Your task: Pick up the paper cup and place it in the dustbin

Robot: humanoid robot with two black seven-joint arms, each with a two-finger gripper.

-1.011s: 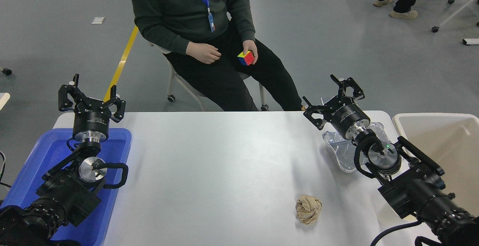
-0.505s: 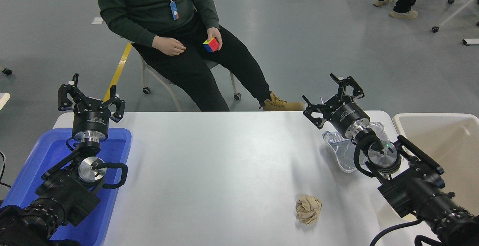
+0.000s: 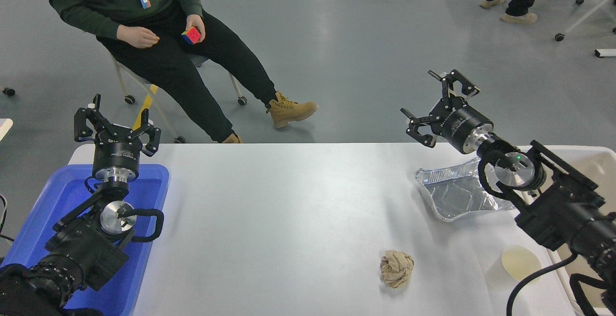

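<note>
The white table (image 3: 288, 220) carries a blue tray (image 3: 53, 200) on the left and the beige dustbin (image 3: 594, 159) at its right edge (mostly hidden by the right arm). The foil tray (image 3: 452, 195) lies mid-right, with the paper cup (image 3: 519, 262) nearer, just beside the bin, and a crumpled paper ball (image 3: 396, 268) left of it. The right gripper (image 3: 442, 104) hangs spread and empty past the far edge; the left gripper (image 3: 117, 123), also spread, is parked over the blue tray.

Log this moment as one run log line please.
right gripper: open, raised past table edge | paper cup: on table, ungrasped | dustbin: right | left gripper: parked over blue tray
</note>
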